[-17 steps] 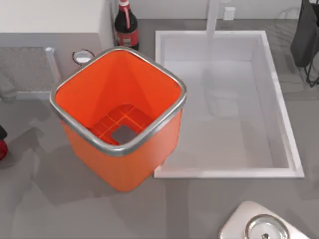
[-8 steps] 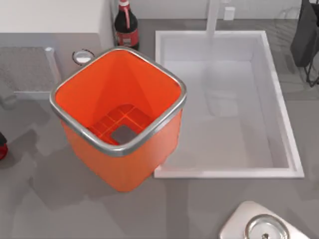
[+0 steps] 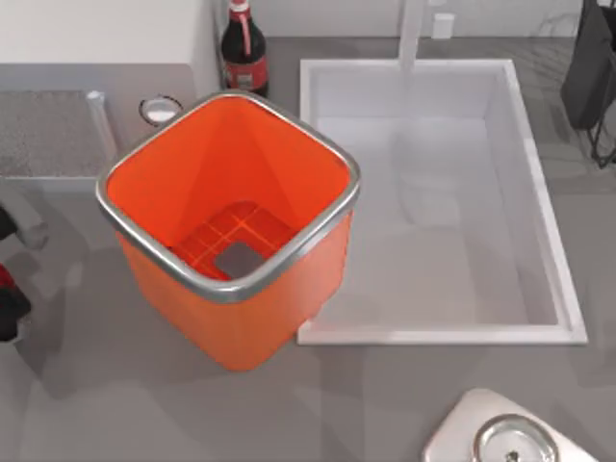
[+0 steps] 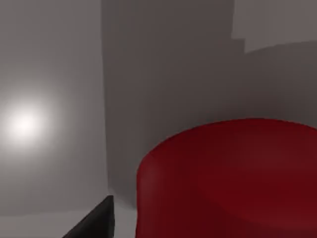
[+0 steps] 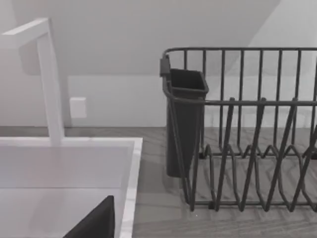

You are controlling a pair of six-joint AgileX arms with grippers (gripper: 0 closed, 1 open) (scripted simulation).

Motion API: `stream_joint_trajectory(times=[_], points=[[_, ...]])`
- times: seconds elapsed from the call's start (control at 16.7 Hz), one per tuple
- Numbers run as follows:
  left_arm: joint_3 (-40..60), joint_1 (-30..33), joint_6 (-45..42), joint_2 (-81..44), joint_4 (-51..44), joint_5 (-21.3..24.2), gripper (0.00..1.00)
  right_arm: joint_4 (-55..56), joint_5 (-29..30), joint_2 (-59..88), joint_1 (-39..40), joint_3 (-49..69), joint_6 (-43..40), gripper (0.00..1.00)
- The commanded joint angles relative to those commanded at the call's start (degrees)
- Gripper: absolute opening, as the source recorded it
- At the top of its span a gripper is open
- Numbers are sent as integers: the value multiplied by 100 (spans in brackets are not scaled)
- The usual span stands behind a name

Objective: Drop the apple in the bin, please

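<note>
At the far left edge of the top view, the left gripper (image 3: pixel 8 308) pokes in low over the grey desk (image 3: pixel 144 404), well to the left of the bin (image 3: pixel 231 289). It shows as a dark tip with a bit of red on it. In the left wrist view the apple (image 4: pixel 233 183) is very close to the camera, big, round and deep red, and one dark finger (image 4: pixel 94 223) of the left arm shows beside it. I cannot tell if the jaws are open or closed on the apple.

The bin stands on the desk left of the middle. It is bright orange, with a shiny silver rim and a grid on its bottom. The apple is outside the bin, off to its left.

Just behind the bin, at the far side, stands a dark bottle (image 3: pixel 243 53) with a red label. Right of the bin, touching its side, is a white sink (image 3: pixel 539 192) with a white tap (image 3: pixel 412 34) at the far edge.

The right arm (image 3: pixel 592 67) is out of the top view, and its wrist camera faces the dish rack at the far right corner. One dark finger (image 5: pixel 96 223) of the right arm shows in the right wrist view, and I cannot tell how its jaws stand.
</note>
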State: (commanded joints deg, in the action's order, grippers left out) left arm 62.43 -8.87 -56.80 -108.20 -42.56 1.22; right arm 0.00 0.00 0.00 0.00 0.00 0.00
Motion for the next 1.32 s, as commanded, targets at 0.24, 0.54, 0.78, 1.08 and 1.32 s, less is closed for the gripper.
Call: stream_joint_trajectory(times=[0.24, 0.54, 0.78, 1.08, 1.32], points=[[199, 47, 41, -309, 158, 2, 100, 0, 0, 0, 0, 0, 0, 100], [199, 47, 41, -309, 158, 2, 85, 0, 0, 0, 0, 0, 0, 100], [199, 47, 41, -309, 158, 2, 55, 0, 0, 0, 0, 0, 0, 100], [199, 47, 41, -309, 158, 2, 17, 0, 0, 0, 0, 0, 0, 100], [199, 47, 41, -309, 158, 2, 0, 0, 0, 0, 0, 0, 0, 100]])
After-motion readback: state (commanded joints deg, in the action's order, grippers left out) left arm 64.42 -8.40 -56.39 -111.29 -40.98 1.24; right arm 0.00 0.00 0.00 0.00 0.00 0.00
